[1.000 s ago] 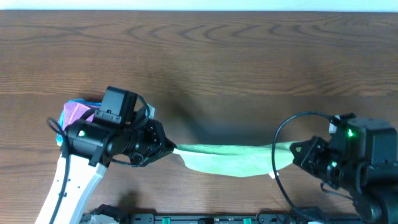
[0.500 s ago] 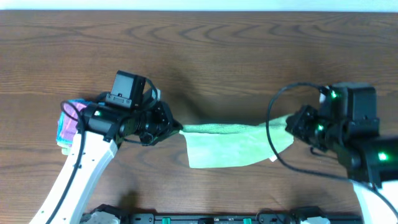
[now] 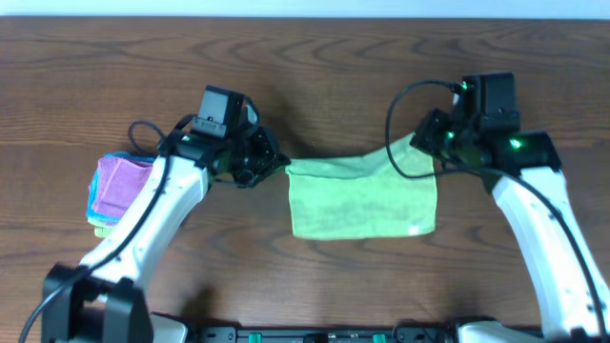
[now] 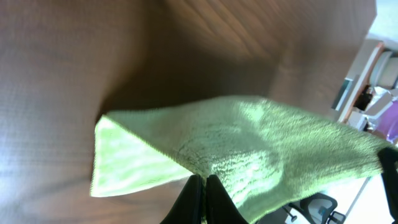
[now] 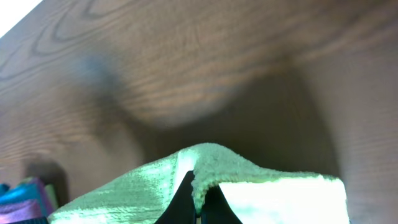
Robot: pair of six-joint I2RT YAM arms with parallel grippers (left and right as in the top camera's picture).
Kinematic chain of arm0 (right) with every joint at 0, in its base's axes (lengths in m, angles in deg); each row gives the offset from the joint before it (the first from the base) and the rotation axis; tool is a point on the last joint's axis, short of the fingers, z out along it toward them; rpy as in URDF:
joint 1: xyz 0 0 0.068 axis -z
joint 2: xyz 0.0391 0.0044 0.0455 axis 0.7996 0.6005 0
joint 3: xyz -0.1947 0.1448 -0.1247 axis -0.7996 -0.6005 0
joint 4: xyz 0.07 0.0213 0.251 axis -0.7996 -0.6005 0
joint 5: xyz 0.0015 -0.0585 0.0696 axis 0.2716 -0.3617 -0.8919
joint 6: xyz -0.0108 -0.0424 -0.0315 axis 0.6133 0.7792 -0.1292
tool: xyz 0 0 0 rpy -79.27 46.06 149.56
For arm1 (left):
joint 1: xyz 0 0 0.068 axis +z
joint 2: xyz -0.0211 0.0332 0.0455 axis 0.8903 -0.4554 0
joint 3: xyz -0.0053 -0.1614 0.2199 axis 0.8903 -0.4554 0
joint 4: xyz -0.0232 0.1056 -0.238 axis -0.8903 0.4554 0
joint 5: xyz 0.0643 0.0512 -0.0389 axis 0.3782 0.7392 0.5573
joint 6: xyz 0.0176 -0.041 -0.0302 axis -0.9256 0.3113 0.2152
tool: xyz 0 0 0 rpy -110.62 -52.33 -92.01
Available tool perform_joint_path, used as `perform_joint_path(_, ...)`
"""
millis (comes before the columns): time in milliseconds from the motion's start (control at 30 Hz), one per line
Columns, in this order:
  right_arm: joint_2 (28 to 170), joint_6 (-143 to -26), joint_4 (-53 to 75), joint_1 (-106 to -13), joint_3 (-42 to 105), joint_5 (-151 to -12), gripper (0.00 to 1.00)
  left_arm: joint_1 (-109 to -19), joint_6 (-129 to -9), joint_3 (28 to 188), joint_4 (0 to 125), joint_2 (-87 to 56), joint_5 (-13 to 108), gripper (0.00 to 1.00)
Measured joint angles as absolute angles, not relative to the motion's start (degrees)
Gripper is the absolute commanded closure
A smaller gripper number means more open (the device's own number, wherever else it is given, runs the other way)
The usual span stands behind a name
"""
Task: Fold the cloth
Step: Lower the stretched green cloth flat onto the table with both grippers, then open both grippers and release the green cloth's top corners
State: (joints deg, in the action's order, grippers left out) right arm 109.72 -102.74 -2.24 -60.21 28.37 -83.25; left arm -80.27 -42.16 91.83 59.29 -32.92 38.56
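Far left, overhead: a folded pink cloth [image 3: 122, 179] is stacked on a blue cloth [image 3: 93, 202], well apart from the task item, with part of the stack hidden by the left arm.

The left claw [image 3: 282, 169] is pinched together on the far-left corner of the cloth [image 3: 362, 195]. This is confirmed in the left wrist view: the fingertips [image 4: 198, 190] are seen closed on the cloth [image 4: 267, 143] edge, with fabric fanning out from the pinch point.

The lime-green cloth is held between both claws at the middle of the worktop [image 3: 315, 67], a little toward the near side. Its far edge is held raised but sags between the claws, and a shadow is cast on the wood beyond it. The rest is spread toward the near side as a rough rectangle. The near edge rests on the wood. A white tag [image 3: 413, 229] is seen near the near-right corner.

The right claw [image 3: 426, 151] is clamped on the far-right corner. In the right wrist view the fingertips [image 5: 186, 194] are closed on a bunched peak of cloth [image 5: 261, 196], with the worktop [image 5: 186, 56] dark with shadow behind it.
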Motion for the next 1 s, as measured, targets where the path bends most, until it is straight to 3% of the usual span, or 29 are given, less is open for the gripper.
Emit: perform_joint_path(1000, 135.5, -94.7, 34.1, -60.2, 28.2, -82.7, 0.99, -76.7, -44.0, 91.9, 30.0, -52.2, 48.2, 0.94)
